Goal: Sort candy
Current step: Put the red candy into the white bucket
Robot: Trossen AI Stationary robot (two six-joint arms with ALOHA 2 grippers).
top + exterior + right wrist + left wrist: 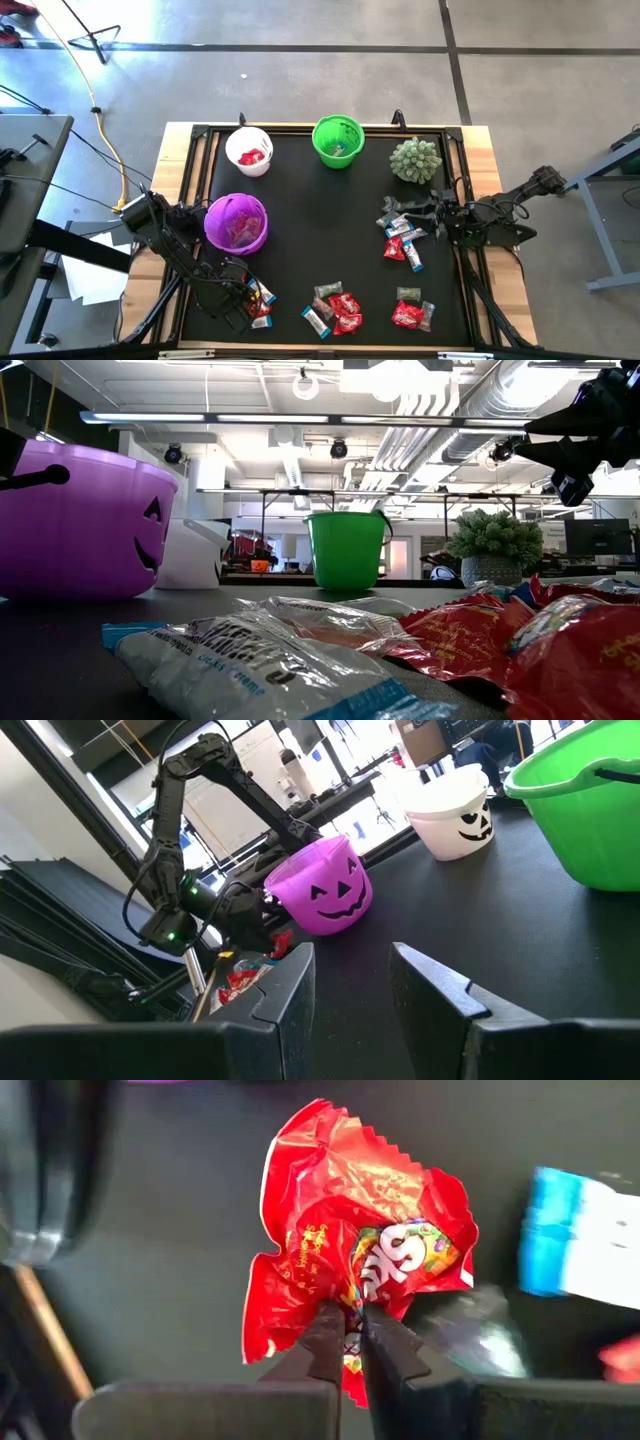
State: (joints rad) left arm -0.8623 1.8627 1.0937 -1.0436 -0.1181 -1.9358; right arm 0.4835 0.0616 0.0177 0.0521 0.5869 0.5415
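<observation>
Red crinkled foil candy (350, 1250) — pinched by left end effector (352, 1330) | right end effector (350, 975) — parted, empty

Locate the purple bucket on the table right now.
In the high view the purple bucket sits on the mat's left side, below the white bucket, just above the left gripper.

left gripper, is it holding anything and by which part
Yes: the left gripper is shut on a red candy wrapper, pinching its crinkled lower edge. The right gripper is open and holds nothing.
</observation>
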